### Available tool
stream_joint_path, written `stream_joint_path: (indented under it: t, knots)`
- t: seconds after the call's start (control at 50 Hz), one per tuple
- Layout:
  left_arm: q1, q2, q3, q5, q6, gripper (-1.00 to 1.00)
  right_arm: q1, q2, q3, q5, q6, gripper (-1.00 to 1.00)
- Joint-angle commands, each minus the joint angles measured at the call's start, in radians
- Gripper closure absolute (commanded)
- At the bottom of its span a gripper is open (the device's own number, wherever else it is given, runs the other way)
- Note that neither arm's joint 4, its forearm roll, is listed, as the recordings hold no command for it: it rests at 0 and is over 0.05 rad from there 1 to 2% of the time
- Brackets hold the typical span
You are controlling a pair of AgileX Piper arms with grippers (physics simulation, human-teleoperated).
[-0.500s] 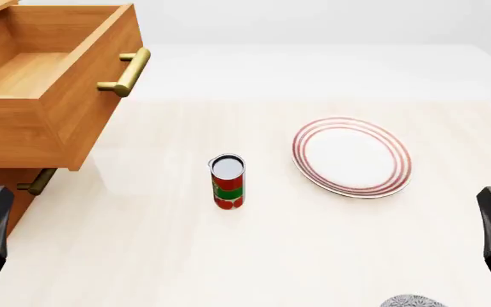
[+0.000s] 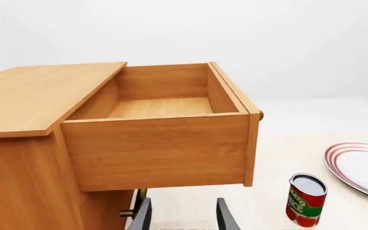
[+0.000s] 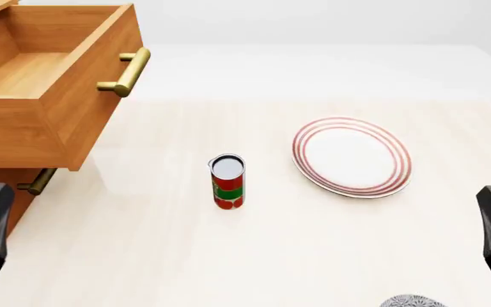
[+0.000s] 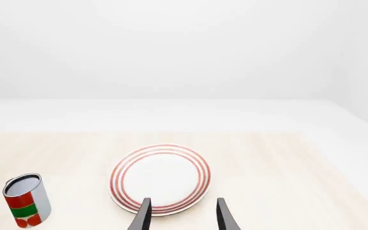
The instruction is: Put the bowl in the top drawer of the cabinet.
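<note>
The top drawer (image 3: 49, 77) of the wooden cabinet (image 2: 24, 158) is pulled right out, and its light-brown box is empty, bare boards inside, with a round brass bar handle (image 3: 130, 71) on the front. The patterned bowl (image 3: 412, 301) barely peeks in at the near edge of the pale desk (image 3: 143, 243), over on the right side, well apart from the cabinet. A flat white plate (image 3: 352, 157) with red rings holds nothing. A red and green can (image 3: 227, 182) stands upright between the plate and the cabinet. Left gripper (image 2: 180, 218) and right gripper (image 4: 181, 218) both have their fingers spread, holding nothing.
</note>
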Motion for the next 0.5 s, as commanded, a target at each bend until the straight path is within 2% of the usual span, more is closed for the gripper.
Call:
stream_joint_path:
  t: [0.02, 0.26, 0.34, 0.36, 0.5]
  knots:
    - [-0.024, 0.000, -0.056, 0.074, -0.014, -1.00, 0.000, 0.002, 0.000, -0.002, 0.000, -1.00]
    - [-0.061, 0.000, -0.182, 0.222, -0.033, -1.00, 0.000, 0.001, 0.001, -0.002, 0.000, -1.00]
    - [-0.098, 0.000, -0.236, 0.277, -0.032, -1.00, 0.000, 0.001, 0.001, -0.002, 0.000, -1.00]
    - [-0.132, 0.000, -0.254, 0.304, -0.040, -1.00, 0.000, 0.001, 0.001, -0.002, 0.000, -1.00]
    - [-0.175, 0.001, -0.326, 0.386, -0.048, -1.00, 0.000, 0.003, -0.001, -0.002, 0.000, -1.00]
